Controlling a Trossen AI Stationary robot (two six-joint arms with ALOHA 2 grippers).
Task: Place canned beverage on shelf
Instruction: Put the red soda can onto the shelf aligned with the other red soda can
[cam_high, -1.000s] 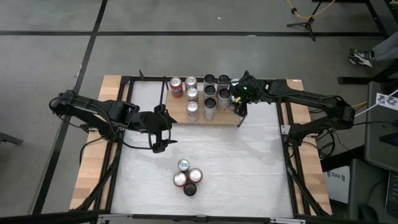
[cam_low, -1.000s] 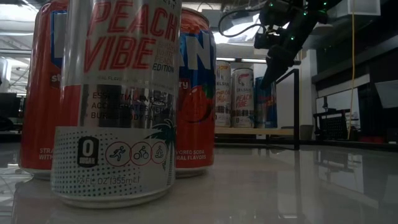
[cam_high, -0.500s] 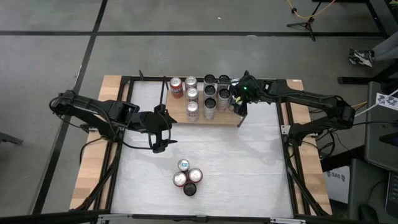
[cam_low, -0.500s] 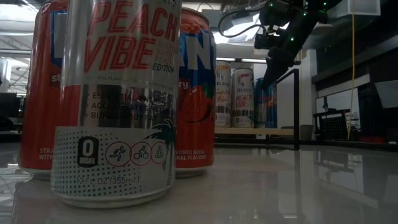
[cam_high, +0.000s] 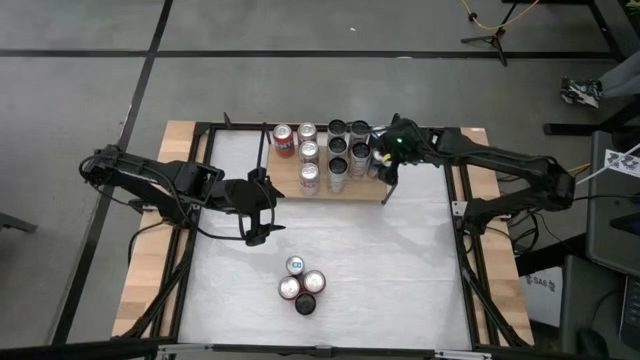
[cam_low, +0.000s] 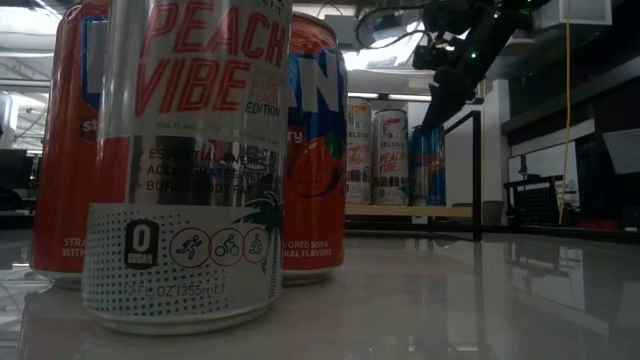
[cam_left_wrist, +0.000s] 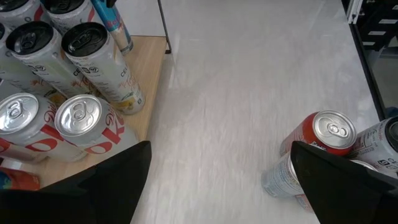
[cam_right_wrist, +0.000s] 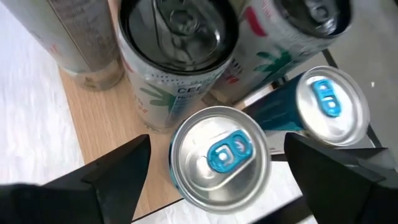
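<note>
The right gripper (cam_right_wrist: 214, 168) hangs with fingers spread on either side of a blue-tabbed can (cam_right_wrist: 219, 155) standing at the shelf's (cam_high: 345, 190) right end. Lifting off-line could clip it into neighbouring cans (cam_right_wrist: 177, 56). The left gripper (cam_high: 262, 210), also spread and empty, waits over the tabletop (cam_high: 390, 270).
</note>
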